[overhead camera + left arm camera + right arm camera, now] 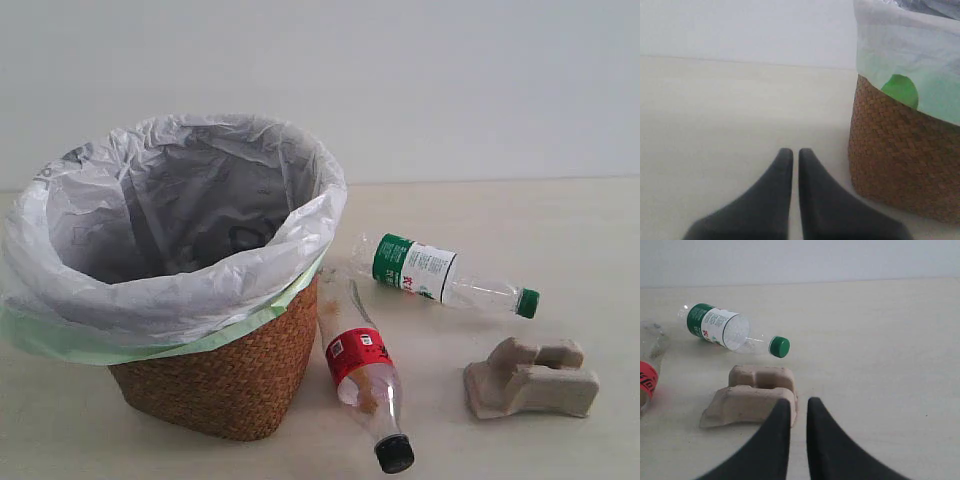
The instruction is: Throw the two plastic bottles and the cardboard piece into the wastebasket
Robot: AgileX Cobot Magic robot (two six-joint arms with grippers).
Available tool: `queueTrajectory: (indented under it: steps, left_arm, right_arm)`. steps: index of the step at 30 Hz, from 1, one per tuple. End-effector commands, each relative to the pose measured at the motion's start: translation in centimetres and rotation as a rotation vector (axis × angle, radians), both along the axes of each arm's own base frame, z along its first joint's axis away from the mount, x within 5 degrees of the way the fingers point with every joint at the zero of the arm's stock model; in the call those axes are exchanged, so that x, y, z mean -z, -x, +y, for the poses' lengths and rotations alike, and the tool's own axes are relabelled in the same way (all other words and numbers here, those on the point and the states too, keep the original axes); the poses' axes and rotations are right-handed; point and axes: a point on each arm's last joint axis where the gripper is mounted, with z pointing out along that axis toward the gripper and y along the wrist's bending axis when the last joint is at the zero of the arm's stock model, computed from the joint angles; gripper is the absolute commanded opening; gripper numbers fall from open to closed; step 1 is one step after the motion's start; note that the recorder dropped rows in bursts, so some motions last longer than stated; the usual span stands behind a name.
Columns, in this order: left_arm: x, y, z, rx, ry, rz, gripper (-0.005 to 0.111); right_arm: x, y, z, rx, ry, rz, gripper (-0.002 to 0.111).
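Nothing is in the brown woven wicker wastebasket [230, 380] yet, so far as I can see past its crinkled white plastic bag [180, 200]. All three items lie on the pale table [570, 220]. The clear plastic bottle with the red label and black cap [362, 360] lies on its side right against the basket's wall. The clear plastic bottle with the green-and-white label and green cap [415, 268] lies on its side just behind it. The beige moulded pulp-cardboard piece [530, 378] sits off to their right.

The right gripper [798, 401] hovers high, well back from the cardboard, jaws pinched together and empty. The left gripper [791, 150] is closed and empty too, held well above the table.

My worry is a closed jaw coming down and shoving the cardboard instead of straddling it. The bottles are round and will likely roll at a nudge. The red one is tight to the basket, so a grab there could push the basket or snag the bag.
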Motion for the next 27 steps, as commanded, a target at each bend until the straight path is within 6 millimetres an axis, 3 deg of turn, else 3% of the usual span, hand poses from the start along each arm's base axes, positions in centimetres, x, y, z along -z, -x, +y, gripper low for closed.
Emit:
queueTrajectory:
  steps: [1, 19, 21, 24, 27]
  left_arm:
    - [0.09, 0.0, 0.02, -0.002, 0.002, -0.002, 0.004]
    - [0.09, 0.0, 0.02, -0.002, 0.002, -0.002, 0.004]
    - [0.09, 0.0, 0.02, -0.002, 0.002, -0.002, 0.004]
    - [0.09, 0.0, 0.02, -0.002, 0.002, -0.002, 0.004]
    - [0.09, 0.0, 0.02, -0.002, 0.002, -0.002, 0.004]
  right_arm:
    - [-0.09, 0.03, -0.04, 0.001, 0.011, -0.012, 0.008]
    - [-0.07, 0.03, -0.04, 0.002, 0.011, -0.01, 0.008]
    - [0.04, 0.08, 0.15, 0.02, -0.13, 0.018, 0.008]
    - [0.05, 0.16, 0.67, 0.079, -0.529, 0.075, 0.008]
    - [0.04, 0.19, 0.82, 0.114, -0.699, 0.104, 0.008]
